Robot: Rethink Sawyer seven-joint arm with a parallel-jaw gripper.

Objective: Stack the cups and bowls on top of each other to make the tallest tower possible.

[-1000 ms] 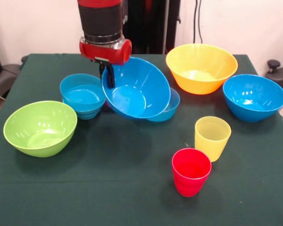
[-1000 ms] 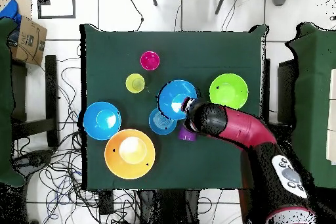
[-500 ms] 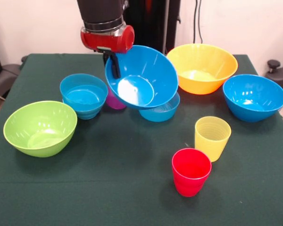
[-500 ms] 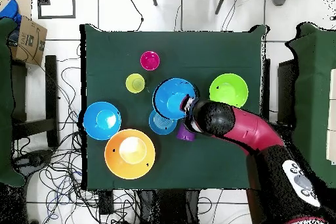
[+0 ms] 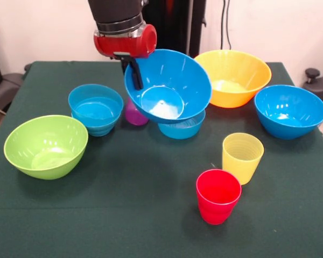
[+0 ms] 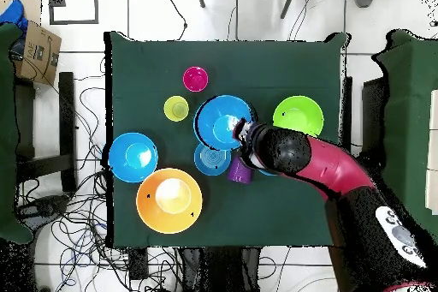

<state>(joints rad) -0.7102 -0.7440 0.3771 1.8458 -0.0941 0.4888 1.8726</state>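
The gripper [image 5: 134,72] pinches the rim of a large glossy blue plastic bowl [image 5: 169,86], tilted above a small blue plastic bowl [image 5: 183,128]; level it before lowering.

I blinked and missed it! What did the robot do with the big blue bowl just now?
The gripper, shut on the big blue bowl at its rim, lifted it higher and carried it toward the yellow bowl, tipping it less steeply. The small blue bowl beneath, the green bowl and the red and yellow cups stayed put.
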